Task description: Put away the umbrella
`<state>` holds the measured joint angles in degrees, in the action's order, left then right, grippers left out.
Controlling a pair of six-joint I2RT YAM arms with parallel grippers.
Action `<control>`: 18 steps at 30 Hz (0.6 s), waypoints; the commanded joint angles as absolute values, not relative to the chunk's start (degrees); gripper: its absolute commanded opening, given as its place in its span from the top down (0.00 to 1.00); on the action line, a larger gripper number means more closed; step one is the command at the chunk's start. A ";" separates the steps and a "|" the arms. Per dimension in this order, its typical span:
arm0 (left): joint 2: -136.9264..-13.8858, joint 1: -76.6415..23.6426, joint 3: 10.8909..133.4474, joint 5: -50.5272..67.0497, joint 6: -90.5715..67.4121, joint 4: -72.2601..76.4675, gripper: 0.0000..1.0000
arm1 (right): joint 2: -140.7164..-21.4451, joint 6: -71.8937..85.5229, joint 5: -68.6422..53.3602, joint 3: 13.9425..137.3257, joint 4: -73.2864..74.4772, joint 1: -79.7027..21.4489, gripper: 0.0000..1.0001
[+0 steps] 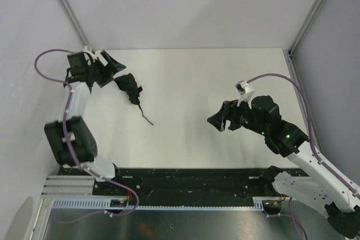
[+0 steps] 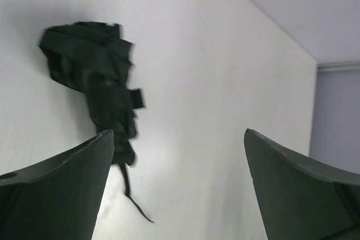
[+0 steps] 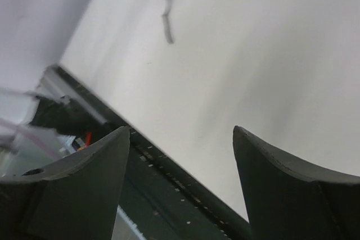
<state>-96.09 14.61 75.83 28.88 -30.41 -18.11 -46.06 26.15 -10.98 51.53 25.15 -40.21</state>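
Our umbrella point(image 1: 128, 86) lies bundled up far-left on the table point(image 1: 225, 71), just off our left gripper point(image 1: 111, 69). That one and the right gripper point(image 1: 220, 120) both gape empty, so we're probably about done.

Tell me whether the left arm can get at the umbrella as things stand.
Probably yes: the left tool stands open, the umbrella lies on the table just ahead of it, and nothing sits between them.
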 commanded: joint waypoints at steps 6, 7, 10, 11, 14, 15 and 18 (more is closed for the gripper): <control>-61.06 5.64 68.71 41.59 -30.88 -16.09 0.01 | -42.72 17.97 21.94 59.71 38.13 -38.73 0.14; -58.35 3.87 69.38 41.98 -31.70 -15.08 0.01 | -41.97 16.77 24.28 61.23 38.57 -38.70 0.13; -52.29 -2.17 73.11 42.14 -33.59 -10.54 0.01 | -39.38 13.26 28.60 66.49 39.00 -38.68 0.10; -50.76 -3.94 75.05 41.46 -33.63 -9.09 0.01 | -38.41 12.17 29.33 68.27 38.79 -38.67 0.09; -47.10 -8.18 80.23 39.50 -33.59 -3.37 0.01 | -34.88 9.08 30.85 72.35 36.54 -38.67 0.06; -46.14 -8.88 81.38 39.48 -33.93 -0.54 0.01 | -33.61 8.32 31.07 73.13 35.63 -38.63 0.04; -43.09 -9.60 81.79 40.14 -36.79 8.37 0.00 | -30.27 6.98 31.16 74.69 32.75 -38.64 0.02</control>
<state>-46.41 -8.47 79.77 39.66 -33.15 -4.51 -34.41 11.57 26.83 71.53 36.91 -38.87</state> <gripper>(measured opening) 0.994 0.969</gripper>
